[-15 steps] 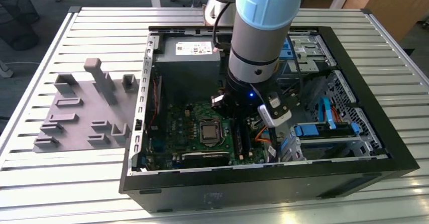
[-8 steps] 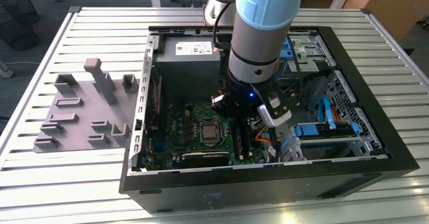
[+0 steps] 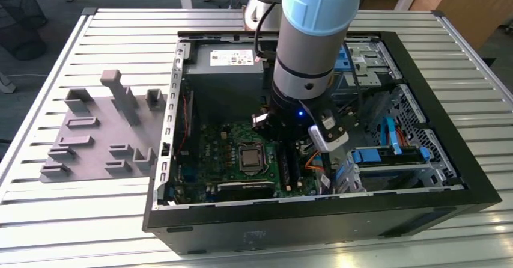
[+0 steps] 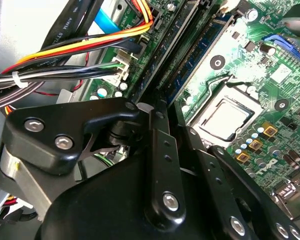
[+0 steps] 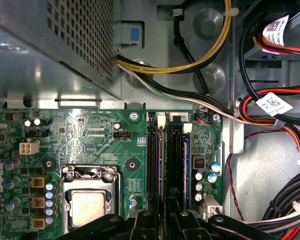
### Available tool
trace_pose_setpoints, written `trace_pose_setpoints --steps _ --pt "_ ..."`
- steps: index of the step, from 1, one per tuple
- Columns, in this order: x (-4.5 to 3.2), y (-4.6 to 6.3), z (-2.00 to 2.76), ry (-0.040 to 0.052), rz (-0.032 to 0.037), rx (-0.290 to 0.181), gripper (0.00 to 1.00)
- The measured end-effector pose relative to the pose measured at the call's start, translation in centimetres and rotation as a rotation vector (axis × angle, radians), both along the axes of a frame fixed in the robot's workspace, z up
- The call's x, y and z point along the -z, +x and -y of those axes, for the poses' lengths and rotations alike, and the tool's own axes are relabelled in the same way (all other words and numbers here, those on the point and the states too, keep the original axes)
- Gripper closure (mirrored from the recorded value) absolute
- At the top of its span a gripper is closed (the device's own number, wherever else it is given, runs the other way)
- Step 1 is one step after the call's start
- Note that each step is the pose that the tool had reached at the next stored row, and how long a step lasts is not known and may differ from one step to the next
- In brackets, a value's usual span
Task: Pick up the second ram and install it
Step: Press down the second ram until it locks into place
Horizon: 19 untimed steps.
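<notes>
Gripper (image 5: 162, 222) sits low over the motherboard (image 5: 90, 135) mem slots, aligned w/ them to seat the second ram (image 5: 186, 165), standing in the slot right of CPU socket (image 5: 87, 200); can't tell if it's clamped

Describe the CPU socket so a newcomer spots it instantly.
Inside the open black computer case, find the green motherboard. The CPU socket sits mid-board beside the long black memory slots: a square silver plate in a metal frame, where the slots are narrow and dark.
</notes>
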<state>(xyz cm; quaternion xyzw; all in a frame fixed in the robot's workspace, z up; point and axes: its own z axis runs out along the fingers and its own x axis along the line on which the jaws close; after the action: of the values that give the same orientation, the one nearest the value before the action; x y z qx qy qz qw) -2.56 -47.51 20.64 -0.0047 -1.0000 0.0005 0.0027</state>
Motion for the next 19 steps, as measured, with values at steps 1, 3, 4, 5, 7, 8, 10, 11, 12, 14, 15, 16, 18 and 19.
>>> trace_pose_setpoints --steps 1,3,4,5,7,8,10,11,12,14,15,16,18,19 --pt "-0.15 0.0 0.0 0.0002 0.0001 0.0 0.78" --pt "-0.65 0.0 0.0 -0.0001 0.0 0.0 0.78" --pt "-0.92 0.0 0.0 -0.0002 0.0 0.0 0.78" --pt "-1.2 0.0 0.0 -0.0004 0.0 0.0 0.78" --pt "-1.7 0.0 0.0 -0.0004 -0.0001 0.0 0.78" --pt "-1.94 0.0 0.0 -0.0006 -0.0003 0.0 0.78" --pt "-2.05 0.0 0.0 -0.0003 -0.0003 0.0 0.8" --pt "-2.05 0.0 -0.01 -0.0003 -0.0003 0.0 0.87" --pt "-2.05 0.0 0.0 -0.0003 -0.0004 0.0 0.87" --pt "-2.06 0.0 0.0 -0.0004 -0.0003 0.0 0.89" --pt "-2.06 0.0 0.0 -0.0004 -0.0004 0.0 0.89" --pt "-2.06 0.0 0.0 -0.0005 -0.0004 0.0 0.89" --pt "-2.06 0.0 0.0 -0.0004 -0.0004 0.0 0.89" --pt "-2.04 0.0 0.0 -0.0007 -0.0005 0.0 0.89"
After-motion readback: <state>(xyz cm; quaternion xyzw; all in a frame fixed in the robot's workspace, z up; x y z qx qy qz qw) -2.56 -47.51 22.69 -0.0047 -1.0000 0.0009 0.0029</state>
